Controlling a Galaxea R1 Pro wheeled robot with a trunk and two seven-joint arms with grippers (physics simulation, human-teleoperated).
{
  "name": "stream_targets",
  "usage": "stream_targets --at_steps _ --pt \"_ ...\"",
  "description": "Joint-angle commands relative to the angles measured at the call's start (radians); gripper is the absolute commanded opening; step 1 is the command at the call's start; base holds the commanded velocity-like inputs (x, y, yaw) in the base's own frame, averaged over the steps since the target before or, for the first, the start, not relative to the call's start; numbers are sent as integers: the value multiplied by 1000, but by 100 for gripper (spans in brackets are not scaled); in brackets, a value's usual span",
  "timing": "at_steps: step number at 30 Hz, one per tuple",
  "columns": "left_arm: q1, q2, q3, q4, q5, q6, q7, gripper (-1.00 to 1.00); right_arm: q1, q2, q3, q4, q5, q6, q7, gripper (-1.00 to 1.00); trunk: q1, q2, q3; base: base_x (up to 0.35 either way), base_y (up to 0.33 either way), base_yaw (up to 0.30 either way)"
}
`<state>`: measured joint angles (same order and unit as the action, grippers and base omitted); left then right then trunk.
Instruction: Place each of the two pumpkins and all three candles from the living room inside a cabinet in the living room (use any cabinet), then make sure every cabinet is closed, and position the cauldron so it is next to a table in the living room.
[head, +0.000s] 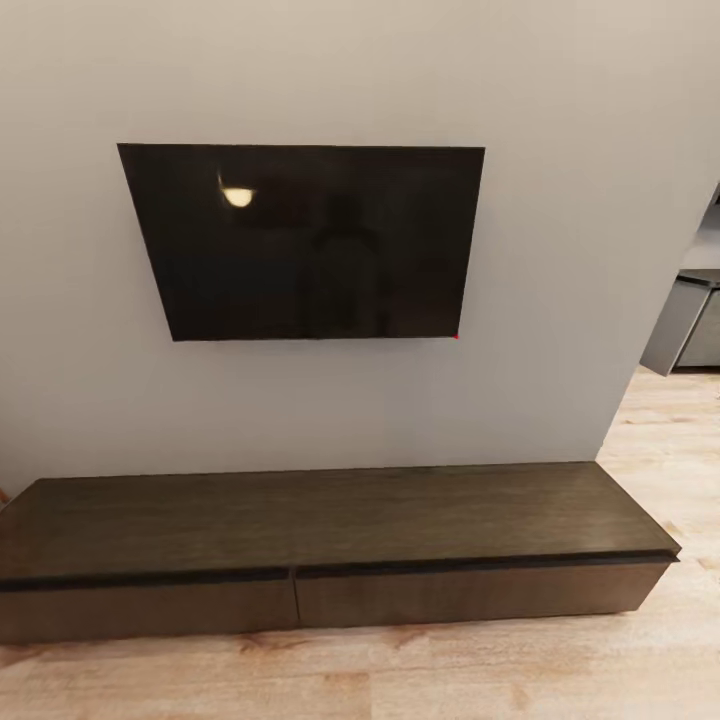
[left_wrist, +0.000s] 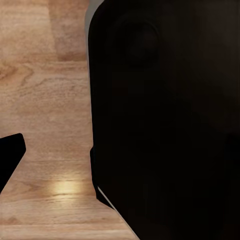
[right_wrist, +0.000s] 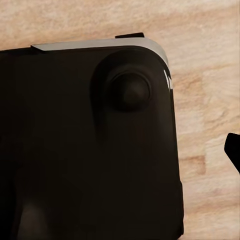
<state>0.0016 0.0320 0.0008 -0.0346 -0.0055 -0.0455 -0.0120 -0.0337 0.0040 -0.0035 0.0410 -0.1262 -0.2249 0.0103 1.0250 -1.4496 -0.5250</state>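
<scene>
Robot facing a closed TV console against a grey wall.

The grey wall (head: 560, 250) spans the head view, with light wood floor (head: 400, 670) below it. The long, low dark-brown cabinet (head: 330, 520) stands against the wall on the floor, its flat top bare and its two wide drawer fronts (head: 470, 595) flush, side by side. Above it hangs a black wall-mounted television (head: 310, 240), catching a small light reflection. Grey kitchen units (head: 690, 320) show past the wall's right edge. Each wrist view looks down at wood floor beside the robot's black base (right_wrist: 85, 150); a dark fingertip (left_wrist: 10, 155) pokes in on the left wrist view and another (right_wrist: 234, 150) on the right, and I cannot tell how either set of jaws stands.
</scene>
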Motion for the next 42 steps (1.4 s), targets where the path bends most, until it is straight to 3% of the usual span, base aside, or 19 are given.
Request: stream_targets --at_steps 1,16,31,42 --pt "0 0 0 -1 -1 -2 -1 100 -2 0 0 4 -8 -7 -1 100 0 0 -1 0 0 -3" --pt "0 -10 6 -1 6 -2 -1 100 -2 1 -2 -7 -11 -12 -4 100 0 0 -1 0 0 0" --pt "0 -3 -1 -2 0 -3 -8 100 -2 3 2 -12 -8 -15 -2 100 0 0 -1 -90 0 0" --pt "-13 7 0 -101 -2 -5 4 100 -2 2 5 -12 1 -16 4 100 0 0 -1 -2 0 0"
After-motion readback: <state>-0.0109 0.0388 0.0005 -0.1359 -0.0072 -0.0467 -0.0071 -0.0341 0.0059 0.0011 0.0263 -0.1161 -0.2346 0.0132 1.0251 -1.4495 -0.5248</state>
